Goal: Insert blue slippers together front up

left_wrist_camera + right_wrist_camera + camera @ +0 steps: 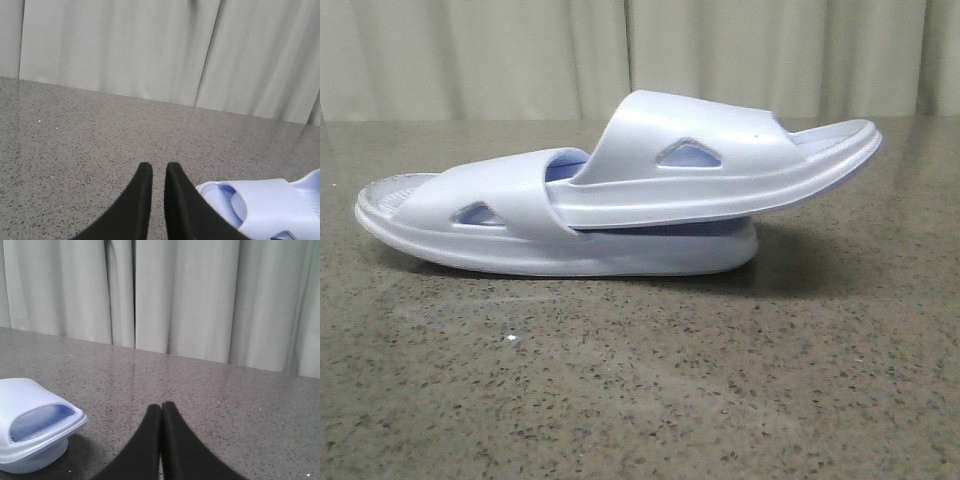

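From the front we see the blue slippers (620,200) lying on the speckled grey table (640,380), very pale, almost white, with a bluer tint inside. They are nested: the upper slipper (720,165) has one end pushed under the wide strap of the lower slipper (520,225), and its other end juts out to the right, tilted slightly up, overhanging the lower sole. Each strap has a triangular side cut-out. A ribbed footbed shows at the left end of the lower one. Neither arm appears in this view; pale curtains (470,55) hang behind.

In the left wrist view we find the left gripper (159,169), its black fingers nearly together with a narrow gap between the tips, holding nothing. Just beside it lies a part of the slippers (265,205), strap opening facing us.

In the right wrist view the right gripper (161,409) has its fingers pressed together, empty. One end of the nested pair (35,422) sits apart from it, showing the two soles stacked, which the other wrist view hides.
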You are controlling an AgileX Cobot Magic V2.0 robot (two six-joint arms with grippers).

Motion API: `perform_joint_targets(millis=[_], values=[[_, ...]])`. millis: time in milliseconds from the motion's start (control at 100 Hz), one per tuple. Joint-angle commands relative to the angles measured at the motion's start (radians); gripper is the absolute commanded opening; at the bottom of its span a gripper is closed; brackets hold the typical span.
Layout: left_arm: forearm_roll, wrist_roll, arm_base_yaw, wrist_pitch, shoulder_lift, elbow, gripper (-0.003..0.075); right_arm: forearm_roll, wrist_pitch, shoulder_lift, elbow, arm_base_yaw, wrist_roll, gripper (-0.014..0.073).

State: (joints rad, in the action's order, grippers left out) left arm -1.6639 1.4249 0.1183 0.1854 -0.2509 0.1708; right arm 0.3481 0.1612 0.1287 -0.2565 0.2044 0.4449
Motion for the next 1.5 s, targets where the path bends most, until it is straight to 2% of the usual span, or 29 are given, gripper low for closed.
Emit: perform_joint_targets(millis=[0,630,780,850,930,980,1030,1080,1090,1130,1140,1160,1270,1390,1490], values=[[-0.012,0.001,0.007,0.008,-0.006,0.027,0.0016,-0.001,-0.08,0.009,-0.024,-0.004,-0.001,-0.0107],[-0.012,0.001,0.007,0.008,-0.006,0.027,0.0016,-0.001,-0.08,0.009,-0.024,-0.004,-0.001,-0.0107],[-0.012,0.001,0.007,-0.032,-0.004,0.026,0.0016,-0.001,-0.08,0.009,-0.024,-0.004,-0.001,-0.0107],[0.03,0.001,0.007,-0.045,0.009,0.026,0.0016,-0.001,-0.08,0.009,-0.024,-0.004,-0.001,-0.0107],[0.18,-0.016,0.007,-0.034,0.028,0.026,0.0016,-0.001,-0.08,0.009,-0.024,-0.004,-0.001,-0.0107],[0.304,-0.079,0.007,-0.026,0.041,0.026,0.0016,-0.001,-0.08,0.009,-0.024,-0.004,-0.001,-0.0107],[0.452,-0.204,0.007,-0.026,0.057,0.025,0.0016,-0.001,-0.08,0.009,-0.024,-0.004,-0.001,-0.0107],[0.598,-0.37,0.007,-0.026,0.069,0.025,0.0016,-0.001,-0.08,0.009,-0.024,-0.004,-0.001,-0.0107],[0.677,-0.423,0.007,-0.026,0.073,0.023,0.0016,-0.001,-0.08,0.009,-0.024,-0.004,-0.001,-0.0107],[0.809,-0.588,0.007,-0.024,0.084,0.02,0.0016,-0.001,-0.08,0.009,-0.024,-0.004,-0.001,-0.0107],[0.837,-0.588,0.007,-0.024,0.086,0.02,0.0016,-0.001,-0.08,0.009,-0.024,-0.004,-0.001,-0.0107],[0.943,-0.694,0.007,-0.02,0.092,0.018,0.0016,-0.001,-0.08,0.009,-0.024,-0.004,-0.001,-0.0107],[1.26,-1.041,0.007,-0.017,0.125,-0.009,0.0016,-0.001,-0.08,0.009,-0.024,-0.004,-0.001,-0.0107],[1.459,-1.247,0.007,-0.047,0.166,-0.058,0.0016,-0.001,-0.08,0.009,-0.024,-0.004,-0.001,-0.0107],[1.528,-1.294,0.007,-0.105,0.205,-0.103,0.0016,-0.001,-0.08,0.009,-0.024,-0.004,-0.001,-0.0107]])
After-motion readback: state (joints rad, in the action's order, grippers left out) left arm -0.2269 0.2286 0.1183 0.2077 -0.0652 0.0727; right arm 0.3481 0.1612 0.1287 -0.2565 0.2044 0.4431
